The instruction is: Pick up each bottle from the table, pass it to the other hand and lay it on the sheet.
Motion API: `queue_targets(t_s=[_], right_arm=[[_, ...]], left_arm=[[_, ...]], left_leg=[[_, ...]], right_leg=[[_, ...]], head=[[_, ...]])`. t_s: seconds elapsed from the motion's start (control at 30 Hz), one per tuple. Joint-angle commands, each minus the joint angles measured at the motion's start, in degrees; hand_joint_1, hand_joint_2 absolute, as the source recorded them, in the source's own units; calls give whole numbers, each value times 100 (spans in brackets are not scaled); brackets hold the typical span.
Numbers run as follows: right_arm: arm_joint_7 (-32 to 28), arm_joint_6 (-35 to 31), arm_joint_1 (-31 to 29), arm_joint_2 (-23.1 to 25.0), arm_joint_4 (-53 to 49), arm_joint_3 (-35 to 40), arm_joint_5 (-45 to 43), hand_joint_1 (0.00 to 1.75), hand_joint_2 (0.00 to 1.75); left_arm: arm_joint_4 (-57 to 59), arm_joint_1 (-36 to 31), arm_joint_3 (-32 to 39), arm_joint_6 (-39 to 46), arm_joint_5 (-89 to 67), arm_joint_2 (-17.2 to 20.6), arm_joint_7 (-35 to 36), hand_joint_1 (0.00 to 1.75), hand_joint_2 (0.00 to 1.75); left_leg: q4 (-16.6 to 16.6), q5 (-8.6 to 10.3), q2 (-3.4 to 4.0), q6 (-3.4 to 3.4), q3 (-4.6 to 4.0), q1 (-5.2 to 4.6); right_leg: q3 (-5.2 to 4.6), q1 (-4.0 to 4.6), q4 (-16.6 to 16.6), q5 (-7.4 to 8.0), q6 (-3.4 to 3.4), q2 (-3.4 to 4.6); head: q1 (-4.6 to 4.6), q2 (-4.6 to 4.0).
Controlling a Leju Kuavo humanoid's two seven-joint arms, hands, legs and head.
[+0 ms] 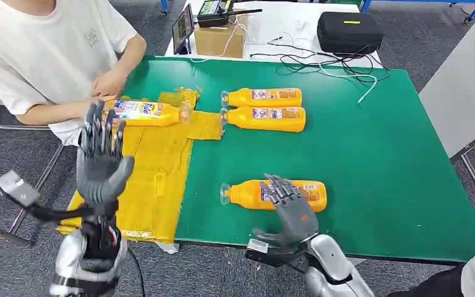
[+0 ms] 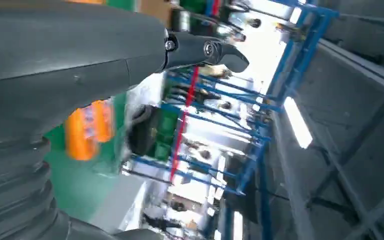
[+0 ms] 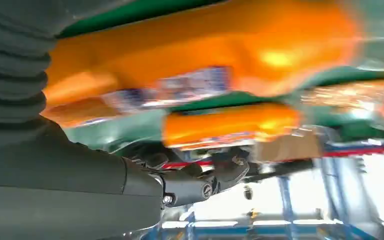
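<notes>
The right robot hand (image 1: 289, 207) is seen with its fingers spread and nothing held, its fingertips laid over the label of the nearest orange bottle (image 1: 275, 194), which lies on its side on the green counter (image 1: 371, 167) with its clear cap toward the yellow sheet (image 1: 154, 179). The left robot hand (image 1: 101, 162) is raised upright above the sheet, open and empty, fingers apart. Just beyond its fingertips a fourth bottle (image 1: 147, 113) lies at the far end of the sheet, touched by a person's hand (image 1: 108, 83); its label is blue and white, and the large lettering reads "Tide". Two more bottles (image 1: 265, 109) are laid side by side and touching, farther back on the counter, caps pointing to the sheet; their labels carry red and white print that cannot be made out. In the right wrist view the nearest bottle is shown blurred, close against the hand. A cardboard box (image 1: 221, 38) and a black case (image 1: 349, 31) are seen on a white table behind.
</notes>
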Motion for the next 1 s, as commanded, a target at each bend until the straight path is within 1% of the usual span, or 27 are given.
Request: queue_targets(t_s=[0.03,0.2,0.23,0.3,0.33,0.4,0.53,0.57,0.63,0.8,0.87,0.9,0.93,1.0], right_arm=[[341,-148,165,-380,-430,-303,453,0,175],[375,-91,158,-349,-427,-306,498,0,175],[400,-30,129,-325,-370,-338,435,0,175],[457,183,26,-332,-208,-369,290,0,175],[562,419,-112,-313,10,-396,176,0,175],[624,659,-426,-265,525,-404,122,0,175],[616,923,-937,-62,1410,-426,-47,0,175],[619,954,-1041,-3,1608,-446,-106,0,175],[655,978,-1180,49,1867,-400,-81,0,175],[936,705,-1651,228,2598,-411,6,0,175],[1231,512,-1929,298,2995,-476,161,0,175],[1327,497,-1997,312,3076,-496,213,0,175],[1450,539,-2095,307,3194,-512,273,0,175],[1468,560,-2187,296,3302,-572,257,0,175]], left_arm=[[-14,1206,-502,561,-1240,-286,-660,0,175],[-53,1093,-519,646,-1226,-226,-549,0,175],[23,1100,-556,399,-920,-196,-295,0,175],[121,1121,-688,392,-1156,-144,-402,0,175],[144,1126,-782,408,-1350,-123,-526,0,175],[169,1085,-908,421,-1438,-91,-500,0,175],[358,899,-1031,587,-1707,-50,-481,0,175],[417,847,-1053,620,-1776,-28,-480,0,175],[457,799,-1091,672,-1876,-18,-504,0,175],[527,697,-1235,858,-2149,23,-495,0,175],[533,665,-1251,987,-2292,48,-488,0,175],[534,662,-1241,997,-2295,51,-475,0,175],[537,662,-1218,1006,-2289,54,-447,0,175],[548,651,-1201,995,-2278,61,-414,0,175]], left_leg=[[-5,-10,5,-2,19,-1],[-2,-7,-3,-2,3,-1],[-3,-8,0,-3,8,-1],[-3,-8,9,-2,7,0],[-5,-9,8,-3,13,1],[-6,-6,10,0,13,-1],[-10,-6,26,0,23,1],[-9,-4,18,1,17,0],[-9,-2,12,1,13,-2],[-8,-5,21,-2,19,0],[-11,-3,19,-2,24,0],[-6,-2,17,1,13,-3],[-8,-3,22,-2,20,-1],[-5,-4,25,-1,19,-1]], right_leg=[[19,0,-7,-8,-5,2],[3,2,-4,-2,-6,-5],[7,2,-5,-2,-8,-2],[4,4,-7,0,-7,6],[11,5,-9,-1,-9,3],[11,2,-8,0,-7,5],[19,4,-15,7,-8,20],[15,3,-12,5,-6,13],[12,0,-9,5,-6,8],[14,3,-7,4,-9,15],[18,4,-11,5,-9,12],[7,1,-5,5,-5,10],[13,3,-7,6,-9,15],[11,3,-4,6,-8,19]], head=[[0,-2],[0,0],[0,0],[-2,-2],[0,-2],[0,0],[0,-2],[0,-2],[0,-2],[-2,-2],[0,-2],[-2,0],[0,0],[-2,0]])
